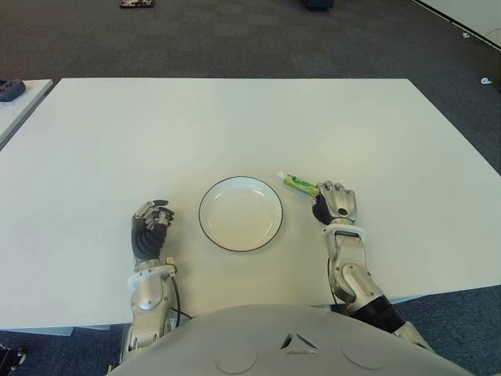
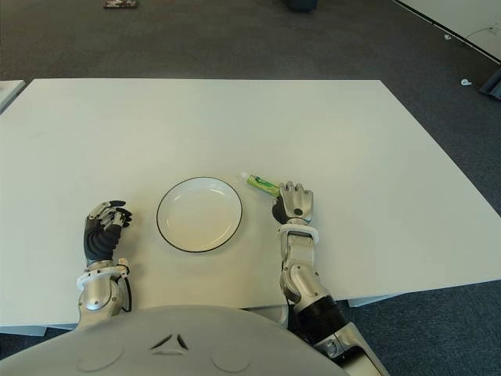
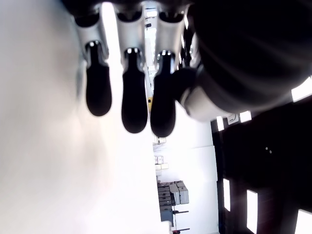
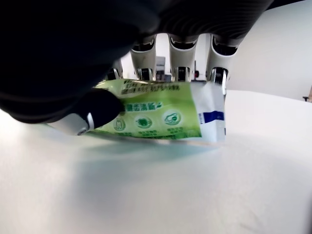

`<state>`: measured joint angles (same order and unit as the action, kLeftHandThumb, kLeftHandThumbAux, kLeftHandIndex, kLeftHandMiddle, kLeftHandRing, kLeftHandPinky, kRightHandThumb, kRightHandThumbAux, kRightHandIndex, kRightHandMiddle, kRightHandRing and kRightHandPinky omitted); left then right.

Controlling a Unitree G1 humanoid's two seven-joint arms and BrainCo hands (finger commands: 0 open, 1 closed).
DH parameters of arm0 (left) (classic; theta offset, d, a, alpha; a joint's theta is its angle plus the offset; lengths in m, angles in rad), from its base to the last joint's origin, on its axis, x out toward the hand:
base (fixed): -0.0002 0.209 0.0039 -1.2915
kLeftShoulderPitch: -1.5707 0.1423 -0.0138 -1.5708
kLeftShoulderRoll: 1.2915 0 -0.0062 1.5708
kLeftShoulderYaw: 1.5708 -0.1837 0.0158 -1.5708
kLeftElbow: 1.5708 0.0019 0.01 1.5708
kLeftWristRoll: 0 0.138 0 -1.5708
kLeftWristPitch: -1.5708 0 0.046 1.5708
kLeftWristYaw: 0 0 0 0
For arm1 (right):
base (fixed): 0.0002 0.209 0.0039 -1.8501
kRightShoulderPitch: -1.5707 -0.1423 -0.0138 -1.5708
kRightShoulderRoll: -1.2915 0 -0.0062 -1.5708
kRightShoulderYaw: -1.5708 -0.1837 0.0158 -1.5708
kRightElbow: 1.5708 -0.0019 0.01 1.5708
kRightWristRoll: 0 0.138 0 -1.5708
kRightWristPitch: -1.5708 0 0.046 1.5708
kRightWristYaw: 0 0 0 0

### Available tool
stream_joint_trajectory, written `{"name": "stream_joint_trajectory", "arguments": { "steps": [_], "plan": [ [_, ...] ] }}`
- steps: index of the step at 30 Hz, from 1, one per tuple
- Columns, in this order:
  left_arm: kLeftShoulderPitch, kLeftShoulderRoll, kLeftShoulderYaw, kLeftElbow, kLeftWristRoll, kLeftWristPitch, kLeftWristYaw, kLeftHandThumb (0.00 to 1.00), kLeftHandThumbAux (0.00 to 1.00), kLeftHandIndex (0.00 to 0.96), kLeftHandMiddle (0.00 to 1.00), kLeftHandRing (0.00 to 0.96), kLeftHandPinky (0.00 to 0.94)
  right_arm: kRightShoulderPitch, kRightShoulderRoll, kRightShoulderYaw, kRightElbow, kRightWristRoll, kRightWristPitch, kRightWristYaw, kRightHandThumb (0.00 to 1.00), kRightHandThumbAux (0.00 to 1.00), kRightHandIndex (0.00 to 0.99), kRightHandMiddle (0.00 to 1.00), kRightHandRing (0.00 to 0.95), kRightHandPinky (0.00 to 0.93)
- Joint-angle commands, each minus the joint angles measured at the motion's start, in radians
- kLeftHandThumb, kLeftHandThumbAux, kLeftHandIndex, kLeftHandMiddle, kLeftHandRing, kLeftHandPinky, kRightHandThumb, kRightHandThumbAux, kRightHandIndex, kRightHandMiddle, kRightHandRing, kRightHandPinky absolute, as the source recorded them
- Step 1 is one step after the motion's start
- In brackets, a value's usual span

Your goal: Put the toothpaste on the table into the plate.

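- Left eye view, lower left of the frame: my left hand (image 1: 150, 227) shows beside the plate, on its left, with the fingers curled and nothing in them; its own wrist view shows only dark fingertips against the white table (image 1: 117, 141).
- Centre of the frame: the plate (image 1: 205, 227) is round, shallow and glossy white with a thin dark rim, and it has nothing in it yet.
- Just right of the plate: the toothpaste (image 1: 298, 184), a small soft tube printed green and white, sticks out up and to the left of my right hand (image 1: 335, 203), its pale cap end near the plate rim.
- Right wrist view: the fingers (image 4: 145, 62) arch over the toothpaste and the dark thumb presses its near face. I judge the grip still closing on it, with the tube low against the table.
- My worry is the slick, squashy tube: it could bend or slide out during the lift.
- The other risk is the cap end catching the raised rim and shoving the plate if I carry it across too low.
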<state>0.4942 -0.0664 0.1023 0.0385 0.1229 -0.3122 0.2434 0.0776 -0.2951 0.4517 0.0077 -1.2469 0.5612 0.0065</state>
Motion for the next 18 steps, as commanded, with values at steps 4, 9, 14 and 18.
{"name": "stream_joint_trajectory", "arguments": {
  "steps": [4,9,14,18],
  "plan": [
    [0.015,0.003,0.002,0.015,-0.016,0.007,-0.014,0.707,0.716,0.43,0.573,0.577,0.554,0.005,0.025,-0.021,0.043,0.074,-0.009,-0.028,0.736,0.671,0.43,0.686,0.714,0.783],
    [0.015,0.008,0.005,0.025,-0.021,-0.018,-0.018,0.707,0.716,0.43,0.584,0.59,0.578,-0.009,0.02,-0.028,0.059,0.084,-0.013,-0.045,0.728,0.692,0.437,0.75,0.773,0.846],
    [0.013,0.011,0.009,0.036,-0.029,-0.035,-0.022,0.706,0.716,0.43,0.587,0.594,0.574,-0.021,0.016,-0.034,0.077,0.094,-0.016,-0.066,0.725,0.699,0.438,0.783,0.8,0.855],
    [0.013,0.01,0.011,0.04,-0.029,-0.046,-0.018,0.706,0.716,0.43,0.585,0.593,0.571,-0.032,0.012,-0.041,0.092,0.107,-0.023,-0.091,0.724,0.702,0.439,0.787,0.804,0.849]
  ]
}}
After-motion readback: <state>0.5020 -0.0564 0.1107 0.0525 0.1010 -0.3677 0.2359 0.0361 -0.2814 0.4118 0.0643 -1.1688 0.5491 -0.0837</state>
